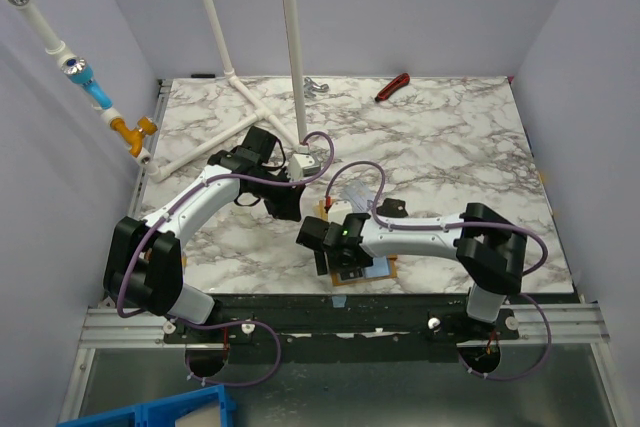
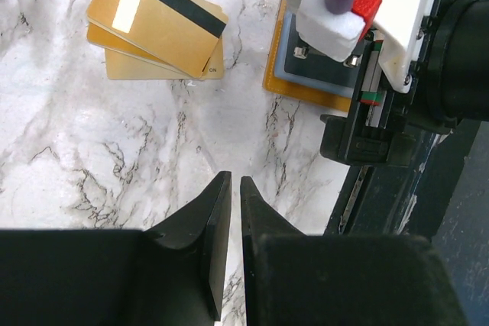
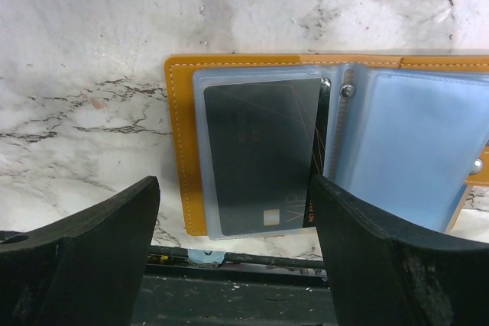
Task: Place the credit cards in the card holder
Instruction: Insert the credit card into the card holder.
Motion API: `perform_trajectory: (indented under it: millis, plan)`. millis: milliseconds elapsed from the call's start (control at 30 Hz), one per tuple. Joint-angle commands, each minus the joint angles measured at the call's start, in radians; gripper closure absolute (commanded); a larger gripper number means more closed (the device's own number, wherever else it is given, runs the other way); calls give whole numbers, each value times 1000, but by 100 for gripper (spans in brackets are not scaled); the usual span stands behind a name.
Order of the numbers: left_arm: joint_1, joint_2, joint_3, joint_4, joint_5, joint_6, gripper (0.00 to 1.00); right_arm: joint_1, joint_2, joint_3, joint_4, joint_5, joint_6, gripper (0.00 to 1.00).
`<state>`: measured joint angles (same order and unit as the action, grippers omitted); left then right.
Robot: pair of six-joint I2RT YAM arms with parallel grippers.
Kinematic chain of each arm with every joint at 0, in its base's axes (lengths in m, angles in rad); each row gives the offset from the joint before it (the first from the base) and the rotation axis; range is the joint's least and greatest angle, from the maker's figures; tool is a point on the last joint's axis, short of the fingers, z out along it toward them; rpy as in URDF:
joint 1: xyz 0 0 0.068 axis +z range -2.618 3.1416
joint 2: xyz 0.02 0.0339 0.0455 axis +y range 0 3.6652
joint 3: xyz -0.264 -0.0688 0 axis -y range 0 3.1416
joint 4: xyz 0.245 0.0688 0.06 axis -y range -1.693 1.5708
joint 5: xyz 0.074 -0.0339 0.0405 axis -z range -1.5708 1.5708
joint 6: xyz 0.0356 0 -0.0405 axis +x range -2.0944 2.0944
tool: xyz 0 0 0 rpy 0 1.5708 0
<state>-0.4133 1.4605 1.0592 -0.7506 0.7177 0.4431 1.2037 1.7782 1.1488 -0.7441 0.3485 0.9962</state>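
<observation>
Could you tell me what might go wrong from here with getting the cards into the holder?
1. The gold cards lie overlapped flat on the marble; the shut left tool may drag two or fail to lift an edge.
2. The card holder sits at the table's near edge; a push from the open right tool could slide it off.

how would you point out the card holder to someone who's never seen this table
Start at the near edge of the marble table, between the two arm bases. The card holder lies open there, directly under the right gripper. It is the only tan-orange stitched cover with clear plastic sleeves, one holding a dark card, unlike the loose gold cards stacked bare on the marble.
</observation>
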Motion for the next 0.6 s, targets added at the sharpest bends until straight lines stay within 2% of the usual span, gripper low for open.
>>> perform_trajectory:
  millis: [0,200,567]
  plan:
    - [5,-28,11,-10,2,20,88,17,-41,-6,-40,63,41,17]
    - [5,-34,3,-13,-10,27,89,18,-20,-3,-48,69,33,14]
    - [5,-17,19,-18,-3,22,88,19,0,-38,-39,45,40,15]
